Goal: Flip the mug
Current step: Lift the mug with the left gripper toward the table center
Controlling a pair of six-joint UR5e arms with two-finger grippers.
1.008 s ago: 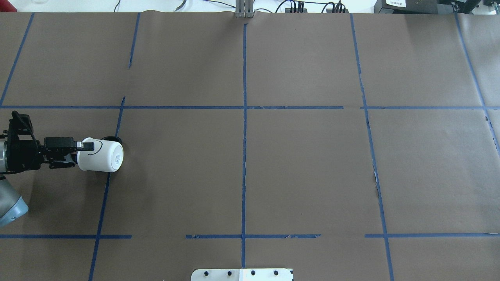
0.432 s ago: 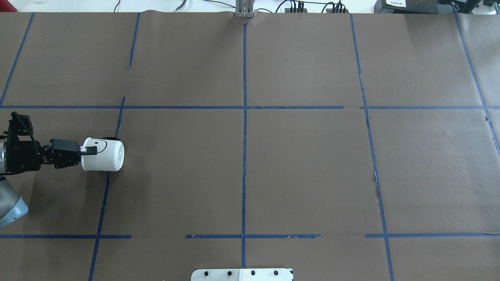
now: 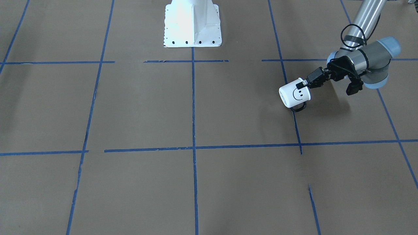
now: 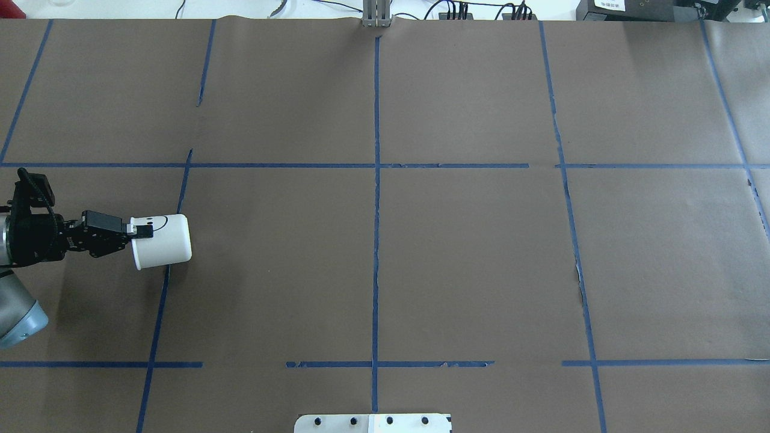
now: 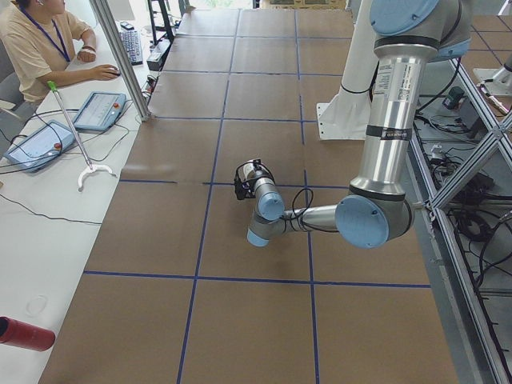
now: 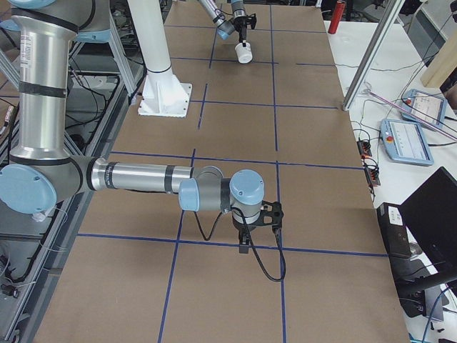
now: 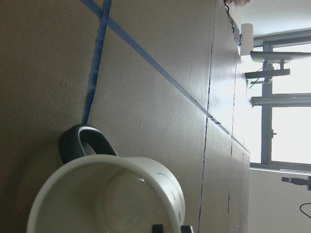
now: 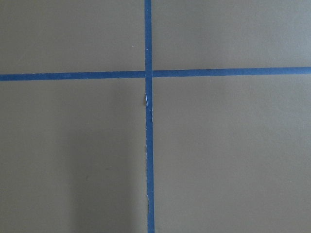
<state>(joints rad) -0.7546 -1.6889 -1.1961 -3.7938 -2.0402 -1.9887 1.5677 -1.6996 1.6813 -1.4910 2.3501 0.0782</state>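
Note:
The white mug (image 4: 165, 243) with a black smiley face (image 3: 297, 94) is held nearly on its side at the table's left, mouth toward my left gripper, base pointing away. My left gripper (image 4: 141, 231) is shut on the mug's rim, one finger inside and one outside. The black handle (image 3: 297, 107) hangs under the mug, close to the brown paper. The left wrist view looks into the mug's pale interior (image 7: 107, 199). My right gripper (image 6: 244, 239) points down over a tape crossing; I cannot tell whether it is open or shut.
Blue tape lines grid the brown table cover (image 4: 469, 258). The white robot base plate (image 4: 373, 423) sits at the near middle edge. An operator (image 5: 36, 48), tablets and a red cylinder (image 5: 24, 332) are on the side bench beyond the table's far edge.
My left wrist has turned with the mug: its base no longer faces up, the rim edge now shows at lower left, and the smiley has rolled toward the far side.

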